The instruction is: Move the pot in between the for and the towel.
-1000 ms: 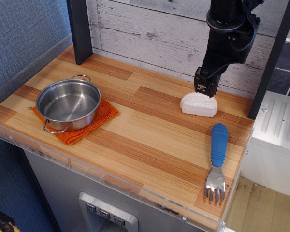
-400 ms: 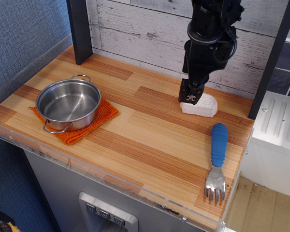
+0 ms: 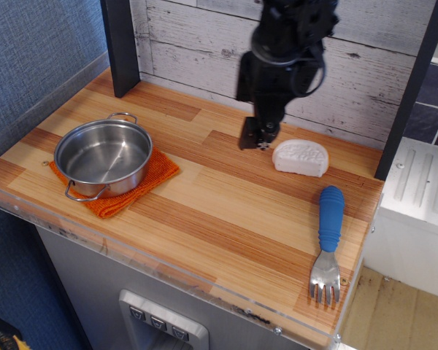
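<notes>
The shiny steel pot (image 3: 104,157) with wire loop handles sits on the orange knitted towel (image 3: 152,173) at the left of the wooden counter. The fork (image 3: 328,240) with a thick blue handle lies at the right, tines toward the front edge. My black gripper (image 3: 253,136) hangs over the back middle of the counter, just left of a white ridged lump, far from the pot. It holds nothing; I cannot tell from this angle how its jaws stand.
A white ridged lump (image 3: 300,157) lies at the back right, next to the gripper. A dark post (image 3: 121,45) stands at the back left and another (image 3: 412,80) at the right. A whitewashed plank wall (image 3: 197,44) closes the back.
My gripper has moved left, from above the white lump to the lump's left side. The pot, towel and fork have not moved.
</notes>
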{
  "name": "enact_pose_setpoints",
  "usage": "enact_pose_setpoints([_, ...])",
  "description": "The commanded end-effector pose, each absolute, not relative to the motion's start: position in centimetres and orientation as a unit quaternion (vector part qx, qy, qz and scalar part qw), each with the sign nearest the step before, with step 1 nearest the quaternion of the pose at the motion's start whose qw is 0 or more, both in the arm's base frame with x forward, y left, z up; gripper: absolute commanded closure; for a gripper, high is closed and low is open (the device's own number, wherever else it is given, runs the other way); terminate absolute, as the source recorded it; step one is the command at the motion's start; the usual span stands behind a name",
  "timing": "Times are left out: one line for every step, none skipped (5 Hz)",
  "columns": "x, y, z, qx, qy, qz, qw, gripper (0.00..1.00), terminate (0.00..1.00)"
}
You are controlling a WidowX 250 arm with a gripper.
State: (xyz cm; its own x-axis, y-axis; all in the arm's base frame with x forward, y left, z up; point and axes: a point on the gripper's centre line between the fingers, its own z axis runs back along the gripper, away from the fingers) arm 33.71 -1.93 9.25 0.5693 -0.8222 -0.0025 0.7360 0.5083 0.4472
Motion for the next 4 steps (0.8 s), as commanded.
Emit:
enact_pose_setpoints([30.4,0.8,10.8,0.281,-0.149,-0.305,0.897,0.0,0.0])
enact_pose_setpoints([29.3,1.4,10.1,0.293,-0.146,-0.226,0.917,0.0,0.0])
enact_pose_setpoints([28.4,1.7,9.2,0.278,-0.151,-0.164,0.934,0.0,0.0])
enact_pose_setpoints([27.8,2.2,8.2,0.274,-0.152,-0.126,0.941,0.0,0.0])
